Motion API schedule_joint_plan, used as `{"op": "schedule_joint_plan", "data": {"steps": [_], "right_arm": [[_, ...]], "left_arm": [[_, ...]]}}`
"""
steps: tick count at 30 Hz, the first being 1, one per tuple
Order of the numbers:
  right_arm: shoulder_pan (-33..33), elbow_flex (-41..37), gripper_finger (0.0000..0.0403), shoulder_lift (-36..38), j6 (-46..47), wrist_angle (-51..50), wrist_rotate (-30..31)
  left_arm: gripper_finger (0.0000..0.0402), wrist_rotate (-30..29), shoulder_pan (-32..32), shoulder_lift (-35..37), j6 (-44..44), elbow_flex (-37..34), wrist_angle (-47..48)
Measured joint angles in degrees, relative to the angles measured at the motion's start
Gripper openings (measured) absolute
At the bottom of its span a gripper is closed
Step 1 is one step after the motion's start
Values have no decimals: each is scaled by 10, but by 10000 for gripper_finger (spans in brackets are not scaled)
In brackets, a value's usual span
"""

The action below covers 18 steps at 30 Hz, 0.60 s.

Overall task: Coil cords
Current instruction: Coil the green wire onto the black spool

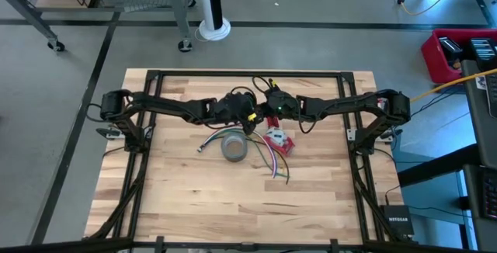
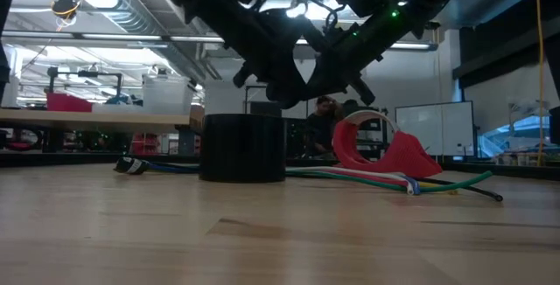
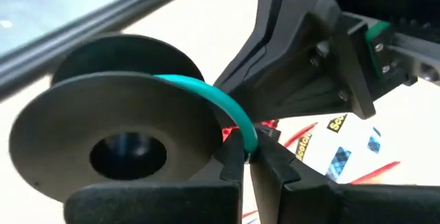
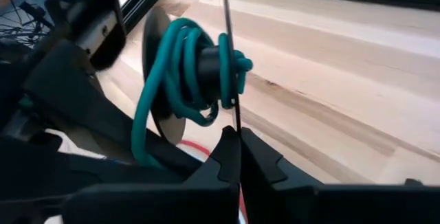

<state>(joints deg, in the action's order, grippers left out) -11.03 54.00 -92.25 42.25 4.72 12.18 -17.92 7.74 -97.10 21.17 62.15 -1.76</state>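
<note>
A black spool with two flat flanges is held above the table's middle, with a teal-green cord wound in several turns round its hub. My left gripper is shut on that cord. My right gripper is shut on the spool. In the high view the two grippers meet, left and right. More loose cords lie flat on the wood below them. My left gripper pinches the teal cord between its two fingertips, where the cord comes off the spool between the flanges. The stretch from spool to fingers curves over the near flange's rim, clear of the table. My right gripper pinches the rim of the spool's thin flange between its two fingers, at the edge nearest the gripper. The flange stands edge-on to the fingers. The spool is lifted clear of the table, its axis about level.
A grey tape roll stands on the table just in front of the grippers, with a red tape dispenser to its right. One cord's plug end lies left of the roll. Bare wood lies toward the near edge.
</note>
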Motion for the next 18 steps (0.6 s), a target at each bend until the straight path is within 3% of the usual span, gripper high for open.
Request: {"op": "schedule_joint_plan", "data": {"steps": [18], "right_arm": [[0,0,0,0,55,49,-73]], "left_arm": [[1,-105,-58,22,-7,0,47]]}}
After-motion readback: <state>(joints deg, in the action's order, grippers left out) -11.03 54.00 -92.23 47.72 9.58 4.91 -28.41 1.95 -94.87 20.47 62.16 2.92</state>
